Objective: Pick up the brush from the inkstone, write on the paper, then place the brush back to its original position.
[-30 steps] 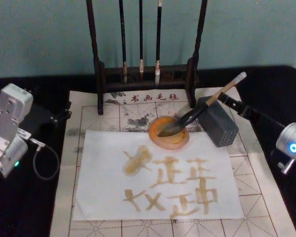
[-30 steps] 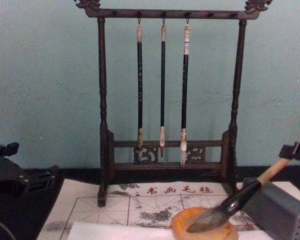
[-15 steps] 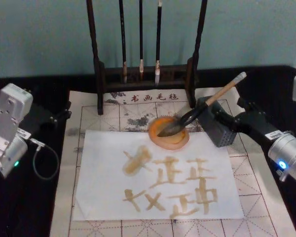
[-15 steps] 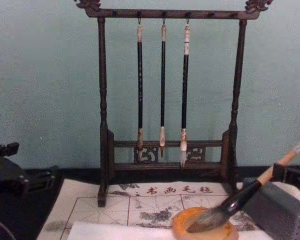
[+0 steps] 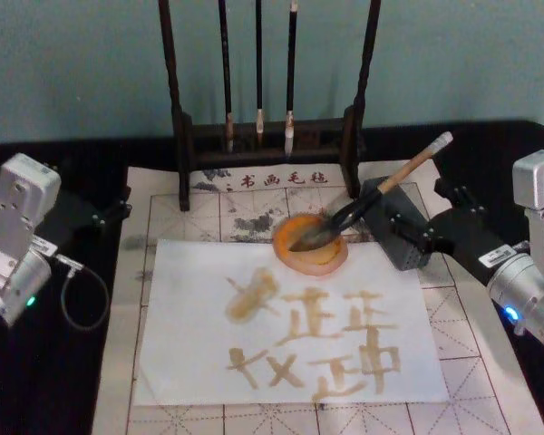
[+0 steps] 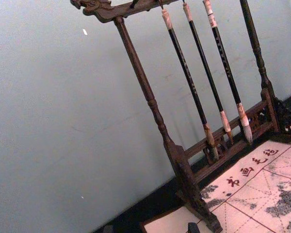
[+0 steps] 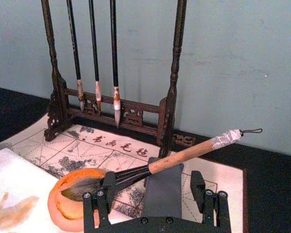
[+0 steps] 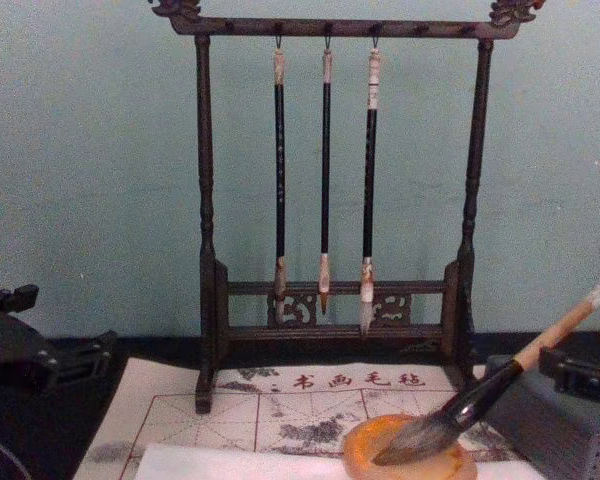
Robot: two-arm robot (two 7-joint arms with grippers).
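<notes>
**Brush resting on the inkstone, right gripper spread beside the block**

I see the brush [image 5: 372,198] lying tilted, its tuft down in the inkstone [image 5: 311,242] and its handle leaning across the top of the grey block [image 5: 392,225], white cap pointing up and away to my right. The inkstone sits on the felt mat [image 5: 172,213], just touching the far edge of the paper [image 5: 190,362], which carries amber-brown strokes. Behind stands the rack [image 8: 205,250] with three slim brushes [image 8: 325,170] hanging from it.

My right gripper [image 7: 157,196] is close in at the near side of the block, its fingers [image 7: 98,201] spread wide either side of it and gripping nothing; the brush handle passes just beyond them. My left gripper [image 5: 95,217] is parked at the mat's left edge, well apart from the brush; its fingers stand wide open.
</notes>
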